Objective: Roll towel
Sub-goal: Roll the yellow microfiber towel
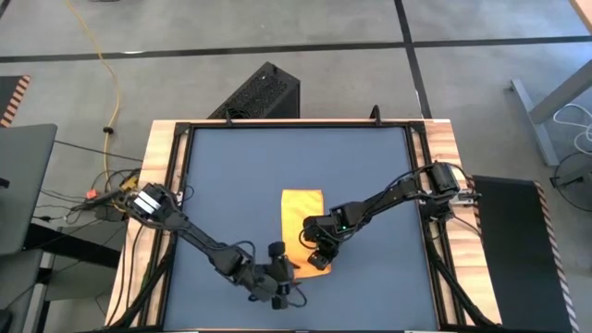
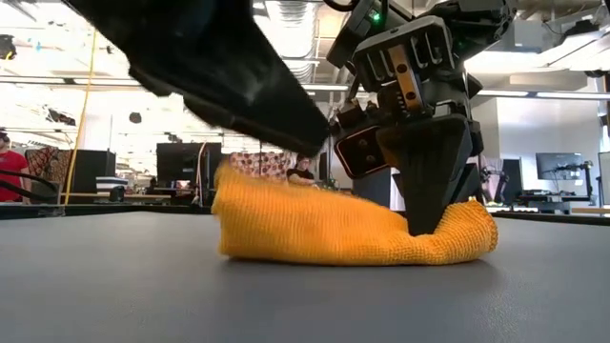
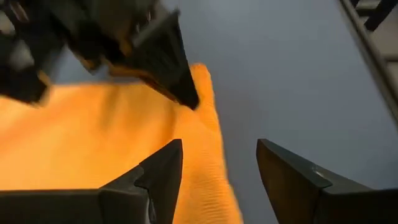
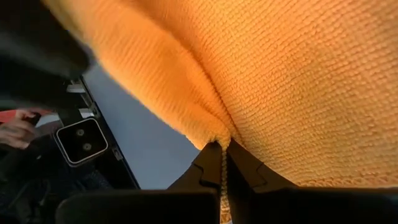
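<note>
Robotics lab: concrete floor, monitors, test table.

Open left claw beside towel, right claw pinching its edge.

Grey concrete floor is showing around the table, crossed by dark seam lines, with a yellow cable trailing over it at the left. A black perforated box is standing just behind the wooden table frame, and a grey desk edge is sitting at far left. Ceiling strip lights are glowing over monitors and seated people in the room beyond.
</note>
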{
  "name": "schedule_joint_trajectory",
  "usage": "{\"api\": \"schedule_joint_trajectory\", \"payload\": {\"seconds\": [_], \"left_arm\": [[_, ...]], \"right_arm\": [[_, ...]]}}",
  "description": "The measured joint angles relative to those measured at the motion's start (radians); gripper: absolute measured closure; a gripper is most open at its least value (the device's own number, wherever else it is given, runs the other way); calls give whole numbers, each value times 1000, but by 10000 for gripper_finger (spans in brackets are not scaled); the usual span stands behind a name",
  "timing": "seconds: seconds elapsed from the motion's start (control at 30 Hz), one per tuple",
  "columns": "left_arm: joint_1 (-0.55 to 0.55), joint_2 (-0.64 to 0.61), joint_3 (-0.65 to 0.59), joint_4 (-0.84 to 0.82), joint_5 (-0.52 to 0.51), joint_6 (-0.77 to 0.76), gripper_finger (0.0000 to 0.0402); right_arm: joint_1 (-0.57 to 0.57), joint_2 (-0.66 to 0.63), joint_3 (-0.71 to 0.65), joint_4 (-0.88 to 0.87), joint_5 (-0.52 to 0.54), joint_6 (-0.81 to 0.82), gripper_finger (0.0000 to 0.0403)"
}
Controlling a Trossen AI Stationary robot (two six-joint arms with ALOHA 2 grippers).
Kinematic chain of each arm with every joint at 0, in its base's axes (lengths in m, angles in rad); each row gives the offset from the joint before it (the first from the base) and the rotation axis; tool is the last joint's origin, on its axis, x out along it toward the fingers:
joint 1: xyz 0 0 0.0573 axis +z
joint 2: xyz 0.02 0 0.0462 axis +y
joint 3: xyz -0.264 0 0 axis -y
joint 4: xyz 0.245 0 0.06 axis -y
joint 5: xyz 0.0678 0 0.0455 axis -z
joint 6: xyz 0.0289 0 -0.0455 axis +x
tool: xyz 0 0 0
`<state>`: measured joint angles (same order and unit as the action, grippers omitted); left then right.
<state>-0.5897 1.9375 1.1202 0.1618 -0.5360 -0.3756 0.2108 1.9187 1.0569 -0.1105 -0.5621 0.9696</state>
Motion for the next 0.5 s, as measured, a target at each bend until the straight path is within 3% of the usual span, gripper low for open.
{"api": "schedule_joint_trajectory", "payload": {"seconds": [0.13,0.27,0.5], "left_arm": [[-39,-11,28,-70,-86,89,205],[-79,-12,14,-195,-210,12,205],[-84,-5,-11,-212,-213,-130,205]], "right_arm": [[0,0,0,-5,1,-2,374],[0,0,0,-10,2,-2,372],[1,0,0,-10,8,-2,372]]}}
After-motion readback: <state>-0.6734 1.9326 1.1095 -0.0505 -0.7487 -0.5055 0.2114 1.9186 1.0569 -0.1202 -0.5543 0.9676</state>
